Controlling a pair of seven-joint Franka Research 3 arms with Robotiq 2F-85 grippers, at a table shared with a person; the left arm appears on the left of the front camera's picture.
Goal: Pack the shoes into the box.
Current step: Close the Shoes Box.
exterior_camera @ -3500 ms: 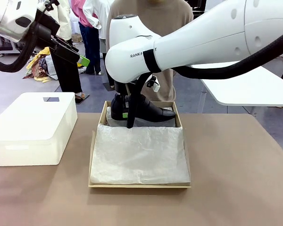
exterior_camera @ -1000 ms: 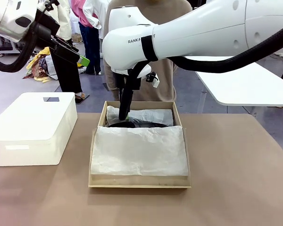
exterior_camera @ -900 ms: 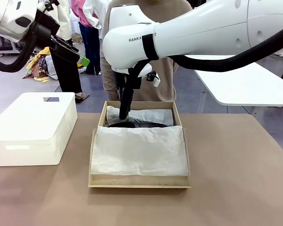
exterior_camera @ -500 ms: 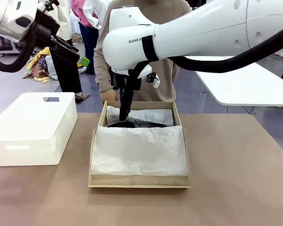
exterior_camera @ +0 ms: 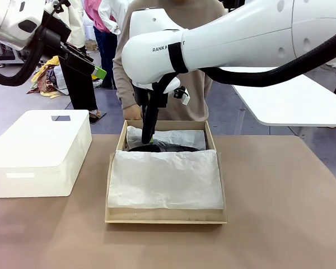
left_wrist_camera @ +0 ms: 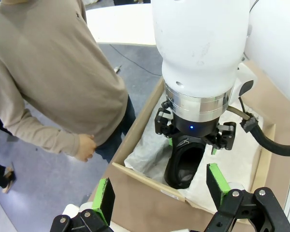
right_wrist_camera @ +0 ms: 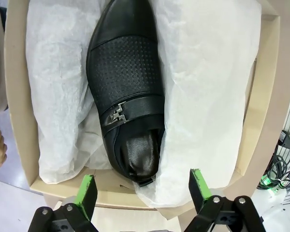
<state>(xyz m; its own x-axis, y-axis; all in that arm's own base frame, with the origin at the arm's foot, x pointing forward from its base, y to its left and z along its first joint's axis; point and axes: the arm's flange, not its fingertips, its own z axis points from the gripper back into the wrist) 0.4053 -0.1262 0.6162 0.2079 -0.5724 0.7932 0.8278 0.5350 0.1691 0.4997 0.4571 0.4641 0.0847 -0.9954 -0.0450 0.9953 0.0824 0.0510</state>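
Since a few seconds ago the black shoe [exterior_camera: 162, 148] has gone from standing upright in the right gripper's [exterior_camera: 148, 133] hold to lying on its sole in the far half of the box [exterior_camera: 165, 221]. It is nested in white tissue paper [exterior_camera: 165, 179] with its strap buckle [right_wrist_camera: 117, 116] showing. That gripper now hangs just above the shoe's heel end with its green-padded fingers [right_wrist_camera: 87, 188] spread apart and nothing between them, so the shoe has been let go. In the last half second the person's hand [exterior_camera: 130, 114] has also come to the box's far left corner, beside the rim but not inside. By my reading one shoe is packed. Whether its partner already lies under the tissue covering the near half of the box I cannot tell, and the lid still looks unclosed. The left gripper [exterior_camera: 92, 67] waits high up and to the left of the box, its pincers likewise wide apart and empty, unchanged over this stretch. The box sits on a plain brown table [exterior_camera: 280, 213], with a white plastic bin [exterior_camera: 39, 151] well to the box's left. Beyond the box stands the person in a tan sweater [exterior_camera: 204, 95], and a white table [exterior_camera: 302, 103] lies farther off to the box's right over a grey floor.
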